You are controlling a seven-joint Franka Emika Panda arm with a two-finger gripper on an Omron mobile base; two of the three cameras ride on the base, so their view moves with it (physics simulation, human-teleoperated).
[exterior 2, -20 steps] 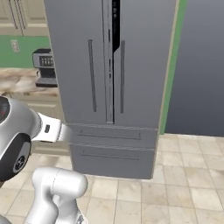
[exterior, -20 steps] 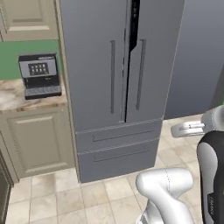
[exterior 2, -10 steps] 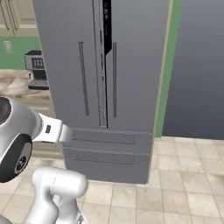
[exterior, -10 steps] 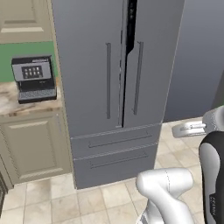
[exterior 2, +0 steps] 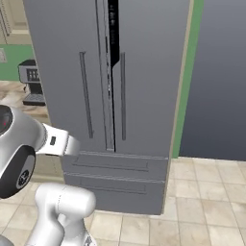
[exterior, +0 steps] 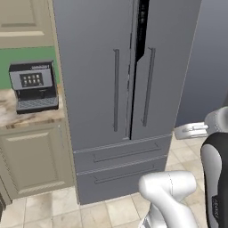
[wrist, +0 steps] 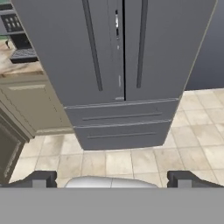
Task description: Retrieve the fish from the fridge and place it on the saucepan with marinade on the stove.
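The fridge is a tall dark grey appliance with both upper doors shut and two drawers below. It also stands in the right base view and the hand view. Two thin vertical bar handles flank the door seam. My gripper hangs well back from the fridge front, over the tiled floor, and is open. Its dark fingertips stand far apart with nothing between them. The fish is hidden. The saucepan, marinade and stove are out of view.
A grey coffee machine sits on a marble counter left of the fridge, above beige cabinets. A dark grey wall panel stands to the fridge's right. Beige floor tiles lie in front.
The whole picture has shifted and the fridge looks larger: the base has driven closer to it. The fridge doors stay shut and the gripper stays open.
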